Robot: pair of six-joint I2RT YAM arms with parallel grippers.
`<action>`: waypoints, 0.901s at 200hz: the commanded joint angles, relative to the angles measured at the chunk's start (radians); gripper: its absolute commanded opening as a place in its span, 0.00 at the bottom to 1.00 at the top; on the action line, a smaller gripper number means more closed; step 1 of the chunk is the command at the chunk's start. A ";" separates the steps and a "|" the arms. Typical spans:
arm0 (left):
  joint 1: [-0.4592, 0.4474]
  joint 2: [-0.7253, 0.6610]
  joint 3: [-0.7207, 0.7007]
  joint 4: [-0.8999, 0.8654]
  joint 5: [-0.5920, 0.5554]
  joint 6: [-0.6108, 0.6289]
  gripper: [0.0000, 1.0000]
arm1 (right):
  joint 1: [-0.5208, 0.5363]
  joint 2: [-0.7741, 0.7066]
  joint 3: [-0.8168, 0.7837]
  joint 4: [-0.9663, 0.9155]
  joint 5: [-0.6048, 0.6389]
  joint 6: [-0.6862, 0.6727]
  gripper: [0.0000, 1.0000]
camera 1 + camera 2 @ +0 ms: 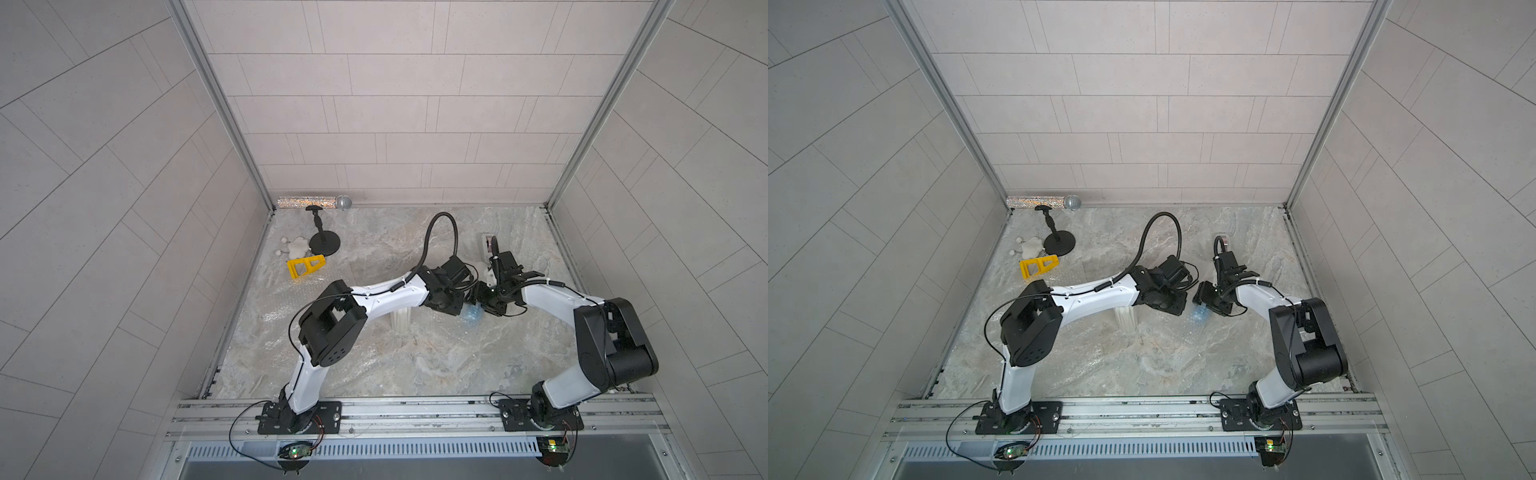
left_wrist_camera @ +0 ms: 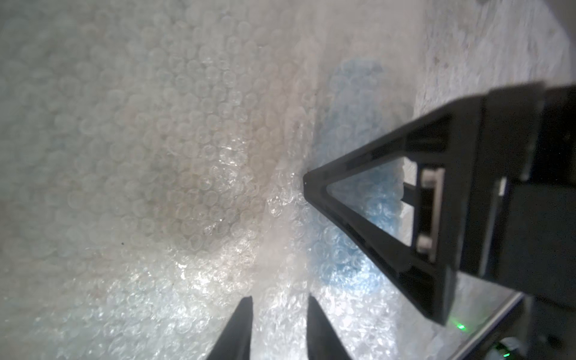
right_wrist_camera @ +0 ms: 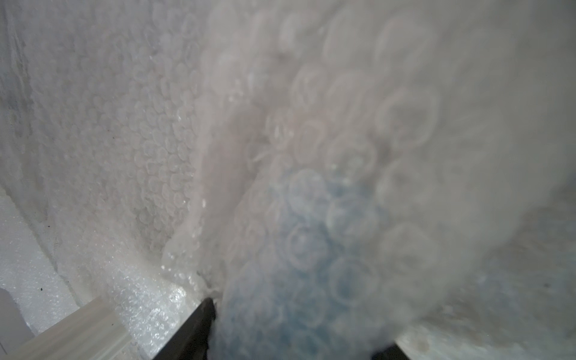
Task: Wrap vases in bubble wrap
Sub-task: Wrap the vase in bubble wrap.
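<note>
The bubble wrap (image 2: 156,149) is covering the blue vase (image 1: 472,319) (white vase (image 1: 401,321) bare); left fingers (image 2: 237,333) parted, holding nothing; right fingers (image 3: 196,330) straddling it, grip unclear.

A glittery microphone (image 1: 314,203) lies against the back wall (image 1: 395,124) in the marble table's (image 1: 374,232) far left corner. A black stand (image 1: 324,243) reaches up to it. A white fluffy toy (image 1: 297,248) sits just beside the stand's base, with a yellow bracket (image 1: 306,267) near. A tape dispenser (image 1: 486,245) stands farther right, partly hidden.
</note>
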 commanded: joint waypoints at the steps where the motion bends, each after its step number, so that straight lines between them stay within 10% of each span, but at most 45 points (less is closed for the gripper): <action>1: -0.001 -0.063 0.016 0.011 -0.019 0.004 0.41 | 0.002 0.006 0.011 -0.116 0.129 -0.082 0.64; 180: -0.159 0.021 -0.146 0.393 -0.012 -0.227 0.38 | 0.007 0.057 0.143 -0.315 0.315 -0.278 0.65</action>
